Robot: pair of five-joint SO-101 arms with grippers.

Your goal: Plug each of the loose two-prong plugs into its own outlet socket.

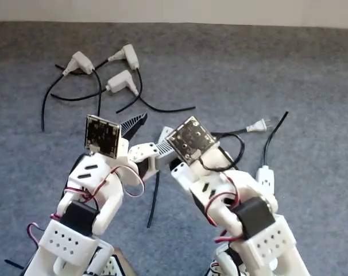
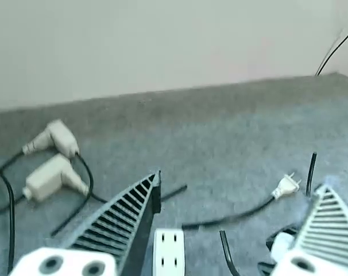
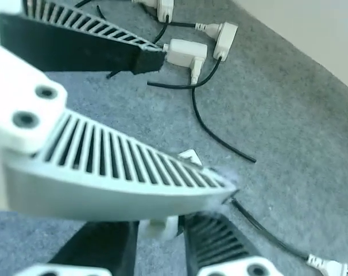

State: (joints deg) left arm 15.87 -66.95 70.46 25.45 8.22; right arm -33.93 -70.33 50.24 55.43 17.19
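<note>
Lying loose: one two-prong plug [image 1: 259,125] toward the right edge of the table [image 1: 312,69], apart from any socket.
Plug axis: roughly left-to-right across the table, prongs toward the right edge, black cord [image 2: 237,217] trailing back toward mid-table.
Nearer arm: the right, by my judgement; the plug lies off to the right-edge side of the right hand [image 3: 161,225].
Right hand state: closed; a white piece [image 3: 154,231] shows at it, and it is held.
Left hand [image 2: 241,183]: spread wide, gripping nothing, over mid-table close to the right hand.
Sockets counted: two. One outlet socket [image 1: 266,178] lies beside the right arm, long axis far-to-near. A second socket [image 2: 169,256] lies under the left hand.
Far-left corner: three corded white pieces [image 1: 122,81], probably already mated, too small to confirm.
</note>
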